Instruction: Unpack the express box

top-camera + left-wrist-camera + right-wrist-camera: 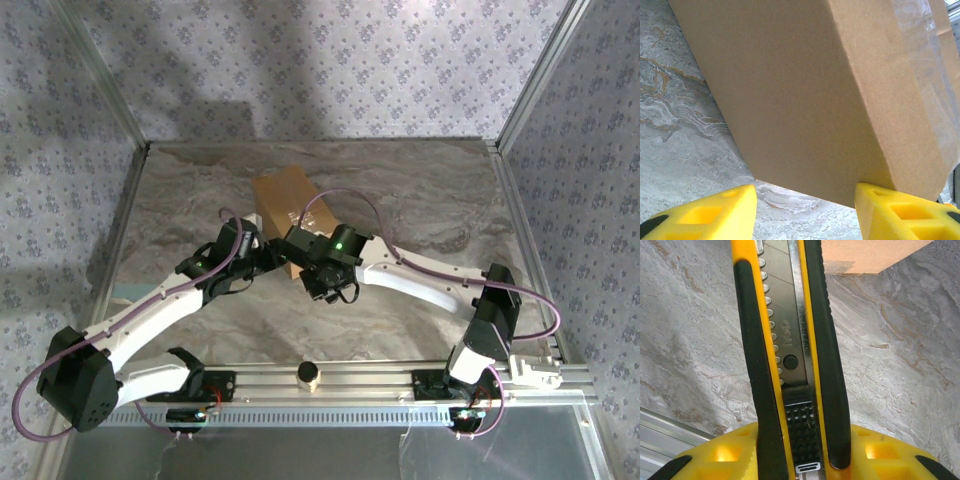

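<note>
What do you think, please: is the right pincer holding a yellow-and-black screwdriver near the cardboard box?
Not a screwdriver: the right pincer holds a yellow-and-black utility knife near the cardboard box; the right wrist view shows its segmented blade and slider.

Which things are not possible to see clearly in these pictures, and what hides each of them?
- Front end of the utility knife held by the right gripper: right wrist view, cut off by the top edge.
- Contact between the left gripper and the express box: left wrist view, too close to tell.
- Near end of the box: top view, both grippers cover it.
- Box contents: hidden by the cardboard walls.
</note>
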Controlling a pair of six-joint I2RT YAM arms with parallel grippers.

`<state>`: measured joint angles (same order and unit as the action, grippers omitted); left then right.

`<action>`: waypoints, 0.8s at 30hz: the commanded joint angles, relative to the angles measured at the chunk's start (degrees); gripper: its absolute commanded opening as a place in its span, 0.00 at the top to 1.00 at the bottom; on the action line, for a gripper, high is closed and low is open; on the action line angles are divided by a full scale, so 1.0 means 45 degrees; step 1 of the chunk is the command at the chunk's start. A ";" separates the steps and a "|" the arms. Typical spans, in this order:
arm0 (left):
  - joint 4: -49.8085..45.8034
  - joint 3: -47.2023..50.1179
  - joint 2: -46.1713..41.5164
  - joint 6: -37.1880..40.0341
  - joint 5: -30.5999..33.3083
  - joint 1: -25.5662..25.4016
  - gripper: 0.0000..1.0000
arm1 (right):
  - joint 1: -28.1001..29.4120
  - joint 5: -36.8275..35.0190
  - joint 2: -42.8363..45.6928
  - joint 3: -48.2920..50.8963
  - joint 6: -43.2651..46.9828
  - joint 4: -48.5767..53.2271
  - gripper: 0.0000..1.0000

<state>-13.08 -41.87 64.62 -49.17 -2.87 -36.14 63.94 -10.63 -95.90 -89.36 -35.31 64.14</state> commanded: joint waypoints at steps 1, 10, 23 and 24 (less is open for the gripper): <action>0.0555 -0.0449 -0.0143 -0.0080 -0.0385 -0.0280 0.45 | 0.0373 0.0724 -0.0257 -0.0534 0.0640 -0.0692 1.00; -0.1680 -0.1164 -0.0877 0.0700 0.0846 -0.0259 0.45 | 0.0378 -0.0013 0.0014 -0.0018 0.0465 0.0009 1.00; -0.3096 -0.4013 0.0855 0.2719 0.1627 0.0278 0.42 | 0.0417 -0.0293 0.0325 0.0366 0.0557 0.0167 1.00; -0.3202 -0.4437 0.1269 0.2834 0.1598 0.0397 0.42 | 0.0426 -0.0259 0.0333 0.0361 0.0552 0.0146 1.00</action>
<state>-25.78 -57.23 66.65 -40.03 3.22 -35.59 65.30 -11.68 -96.01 -88.73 -33.78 63.83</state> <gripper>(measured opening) 0.576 0.363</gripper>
